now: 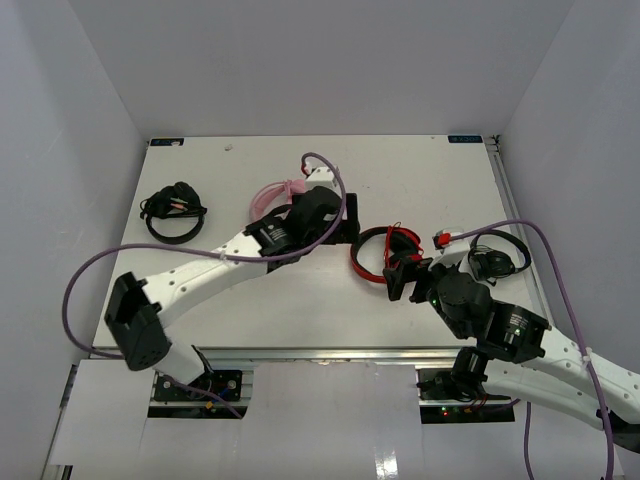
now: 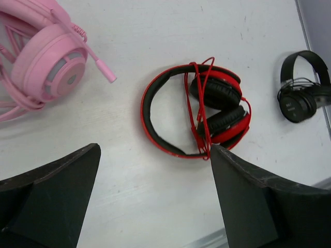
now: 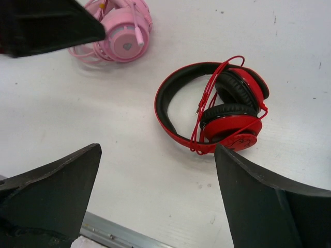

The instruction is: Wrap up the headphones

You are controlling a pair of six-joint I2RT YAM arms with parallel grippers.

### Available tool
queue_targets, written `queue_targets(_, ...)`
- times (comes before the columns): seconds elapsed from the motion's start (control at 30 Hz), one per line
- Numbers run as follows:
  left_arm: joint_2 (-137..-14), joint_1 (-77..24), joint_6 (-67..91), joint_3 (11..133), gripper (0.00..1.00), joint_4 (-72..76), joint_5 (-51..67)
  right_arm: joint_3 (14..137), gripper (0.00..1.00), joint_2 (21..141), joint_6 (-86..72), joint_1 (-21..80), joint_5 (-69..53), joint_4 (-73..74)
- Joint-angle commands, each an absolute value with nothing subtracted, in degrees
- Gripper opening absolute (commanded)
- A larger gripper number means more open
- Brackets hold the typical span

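Left pincer and right pincer gape wide, both empty.
Headphones lie on my worktop between them, cable looped over the cups; wrapping looks finished, so next I lift away without snagging it.

Robot lab: white-walled tabletop enclosure

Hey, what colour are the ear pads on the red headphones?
Black. The ear pads of the red headphones show best in the right wrist view.
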State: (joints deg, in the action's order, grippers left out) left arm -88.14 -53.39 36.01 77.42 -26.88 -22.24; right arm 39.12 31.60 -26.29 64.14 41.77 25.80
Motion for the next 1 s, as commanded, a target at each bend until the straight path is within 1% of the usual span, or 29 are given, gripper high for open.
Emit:
queue_targets(0.0, -75.1, -53.78, 27.85, 68.33, 0.98, -23.39, -15.56, 41.7, 0.91, 31.96, -25.57, 63.99, 37.27, 28.11)
queue_targets(0.1, -66.45, -53.9, 26.0, 59.95, 0.98, -19.77, -11.24, 40.47, 0.9, 32.03, -25.68, 63.98, 36.34, 28.13)
queue_targets(0.13, -60.13, -53.96, 24.89, 56.25, 0.98, -17.28, -9.14, 39.82, 0.9, 31.9, -25.95, 63.98, 36.25, 28.13)
queue_targets(0.17, -57.91, -53.96, 24.88, 52.69, 0.98, -16.67, -8.07, 39.03, 0.9, 31.83, -26.14, 63.98, 36.57, 28.13)
queue_targets(0.27, -45.23, -54.23, 26.09, 44.11, 0.98, -11.29, -6.77, 37.41, 0.9, 30.91, -27.94, 63.98, 38.41, 28.21)
queue_targets(0.4, -35.38, -54.23, 28.15, 35.09, 0.98, -8.51, -5.92, 35.88, 0.9, 28.94, -28.78, 64.0, 38.09, 27.37)
queue_targets(0.57, -30.9, -54.32, 28.73, 29.58, 0.98, -7.26, -8.41, 34.79, 0.9, 26.86, -29.28, 64.06, 38.95, 26.81)
queue_targets(0.97, -31.97, -54.32, 28.62, 29.28, 0.98, -6.68, -8.19, 34.19, 0.9, 25.93, -29.36, 63.98, 39.29, 26.75)
